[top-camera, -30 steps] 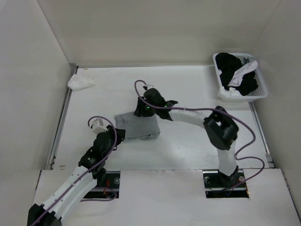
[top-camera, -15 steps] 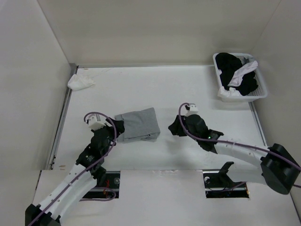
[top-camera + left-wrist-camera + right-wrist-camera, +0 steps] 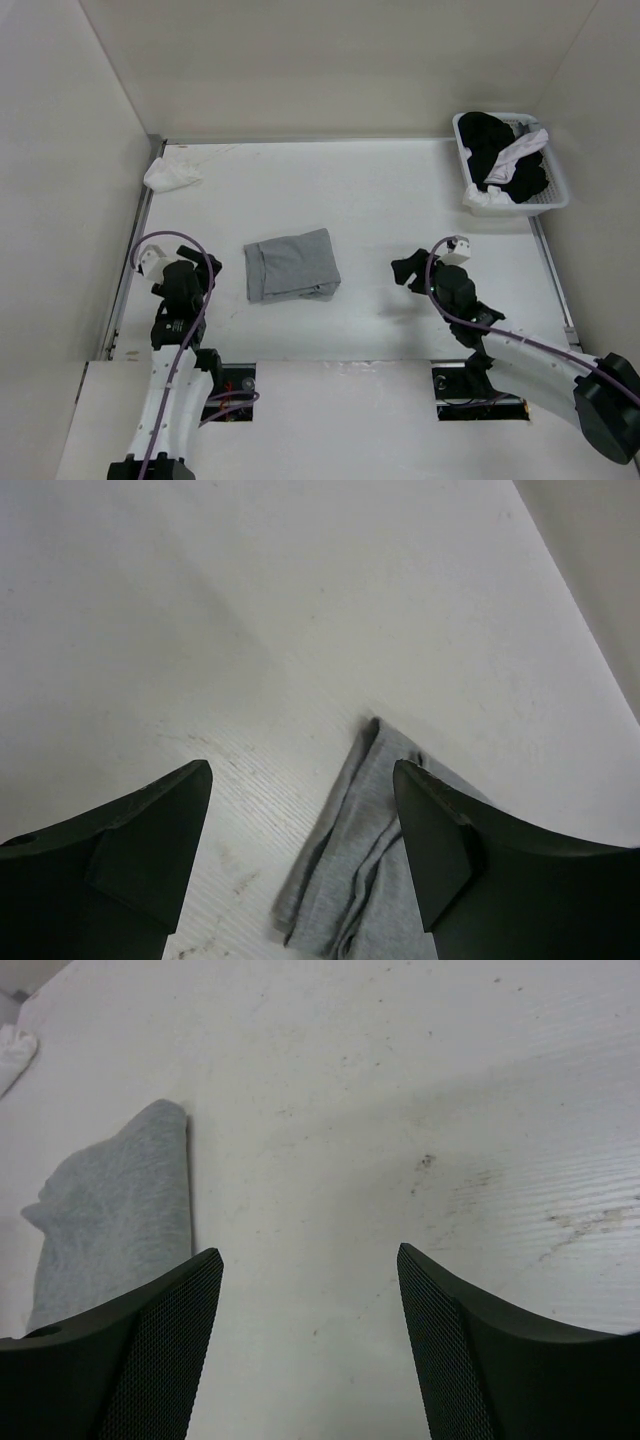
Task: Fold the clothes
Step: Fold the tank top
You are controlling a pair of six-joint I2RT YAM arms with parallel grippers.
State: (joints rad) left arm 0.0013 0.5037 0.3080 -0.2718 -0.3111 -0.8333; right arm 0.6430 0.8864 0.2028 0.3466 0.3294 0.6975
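The clothes point(image 3: 290, 265), a light grey top, lie folded into a compact rectangle on the white table, free of both grippers. My left gripper point(image 3: 207, 272) hovers a short way to its left, open and empty. In the left wrist view the garment's layered edge point(image 3: 365, 880) shows ahead between the dark fingers point(image 3: 150, 830) of the left gripper point(image 3: 300, 785). My right gripper point(image 3: 403, 270) is off to the garment's right, open and empty. The right wrist view has the folded garment point(image 3: 120, 1210) at the far left, beyond the right gripper point(image 3: 310, 1265), with bare table between its fingers.
A white basket point(image 3: 556, 196) holding black and white garments point(image 3: 505, 155) stands at the back right. A small white cloth point(image 3: 170, 175) lies in the back left corner, its tip visible as white cloth point(image 3: 14, 1052). Walls enclose the table on three sides.
The right arm has pulled away from over the folded garment to its right and back toward its base. The left arm has drawn back leftward. Both grippers have opened wider.
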